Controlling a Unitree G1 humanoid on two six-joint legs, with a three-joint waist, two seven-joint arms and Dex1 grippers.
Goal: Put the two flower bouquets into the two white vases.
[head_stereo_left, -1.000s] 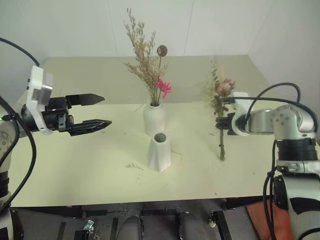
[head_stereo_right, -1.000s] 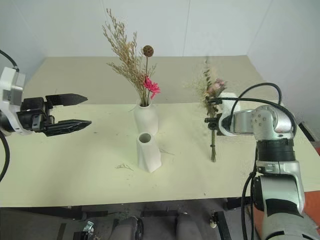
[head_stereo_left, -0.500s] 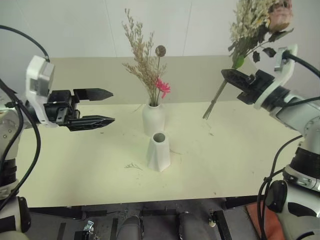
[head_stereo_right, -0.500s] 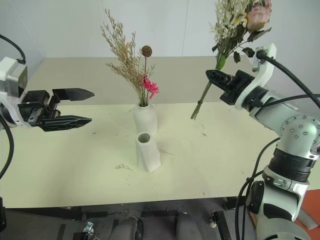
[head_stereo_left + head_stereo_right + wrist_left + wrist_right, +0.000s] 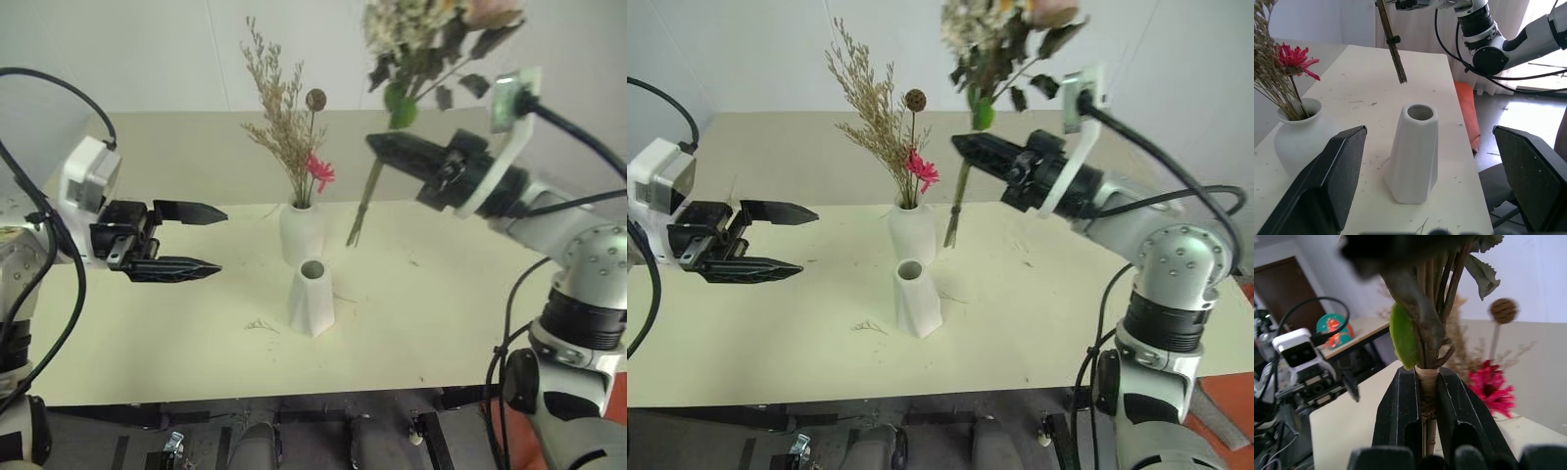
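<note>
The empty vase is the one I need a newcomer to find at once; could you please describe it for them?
On the pale table, two white vases stand near the middle. The angular vase is the nearer one, just in front of the rounded vase. It has flat faceted sides tapering from a wide base to an open, empty mouth, whereas its neighbour holds the dried grass bunch.

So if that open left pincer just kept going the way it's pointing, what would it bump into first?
Probably the angular vase: it stands straight ahead between the left pincer fingers, mouth empty. The rounded vase sits off to one side, so it looks clear, though depth is hard to judge.
</note>
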